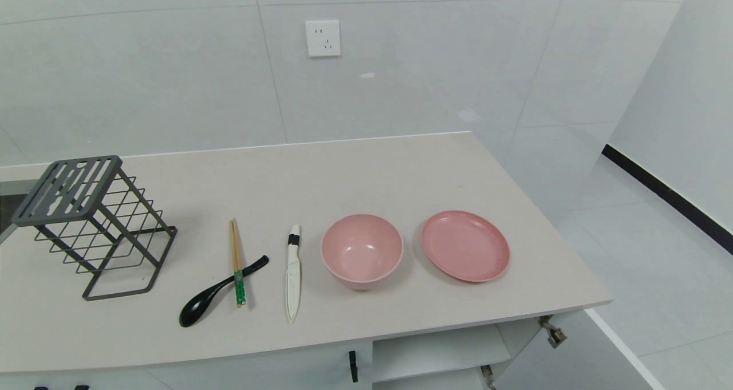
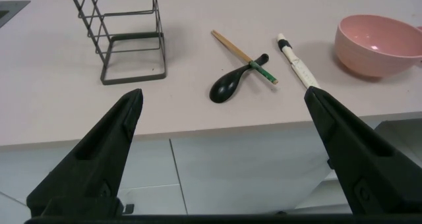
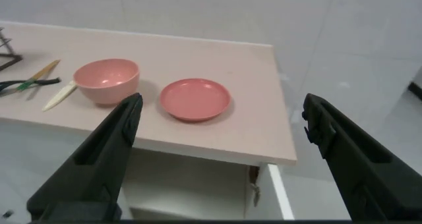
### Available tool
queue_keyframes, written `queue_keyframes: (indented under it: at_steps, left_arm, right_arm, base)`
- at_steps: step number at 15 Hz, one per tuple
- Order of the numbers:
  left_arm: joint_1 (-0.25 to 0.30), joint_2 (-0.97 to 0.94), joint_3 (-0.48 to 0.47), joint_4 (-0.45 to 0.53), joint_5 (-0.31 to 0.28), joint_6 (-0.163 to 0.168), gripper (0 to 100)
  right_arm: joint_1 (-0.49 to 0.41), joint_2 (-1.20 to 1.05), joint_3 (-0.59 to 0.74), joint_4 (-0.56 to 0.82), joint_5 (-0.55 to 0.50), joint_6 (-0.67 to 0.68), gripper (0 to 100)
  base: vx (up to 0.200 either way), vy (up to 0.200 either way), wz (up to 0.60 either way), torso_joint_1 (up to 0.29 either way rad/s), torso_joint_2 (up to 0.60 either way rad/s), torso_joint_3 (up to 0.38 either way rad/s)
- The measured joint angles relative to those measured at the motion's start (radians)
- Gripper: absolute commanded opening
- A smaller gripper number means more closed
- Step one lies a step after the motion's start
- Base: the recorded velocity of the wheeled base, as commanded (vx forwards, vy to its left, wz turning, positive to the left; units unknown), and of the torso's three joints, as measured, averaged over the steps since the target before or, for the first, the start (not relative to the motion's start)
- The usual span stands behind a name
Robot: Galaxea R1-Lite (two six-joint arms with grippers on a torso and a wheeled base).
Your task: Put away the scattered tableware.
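Pale beige counter in the head view carries the tableware in a row near its front edge. At the robot's left stands a dark wire rack with a slotted top. Beside it a pair of wooden chopsticks with green ends crosses the handle of a black spoon. Next lies a white knife, tip toward the front edge, then an upright pink bowl and, just beside it, a pink plate. A white socket sits on the tiled wall behind.

From the left wrist, the left gripper hangs off the counter's front with its fingers spread wide and holding nothing. The spoon and chopsticks lie beyond the gap.

From the right wrist, the right gripper is likewise spread and empty. It is short of the counter, facing the bowl and plate.
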Motion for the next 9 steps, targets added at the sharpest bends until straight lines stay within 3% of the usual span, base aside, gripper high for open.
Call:
queue_keyframes:
  at_steps: [4,9]
  left_arm:
    - [0.000,0.000,0.000,0.000,0.000,0.000,100]
    - [0.000,0.000,0.000,0.000,0.000,0.000,100]
  right_arm:
    - [0.111,0.224,-0.071,0.001,0.006,0.004,100]
    - [0.137,0.476,-0.156,-0.036,0.009,0.000,100]
  base:
    - [0.000,0.000,0.00,0.000,0.00,0.000]
    - [0.000,0.000,0.00,0.000,0.00,0.000]
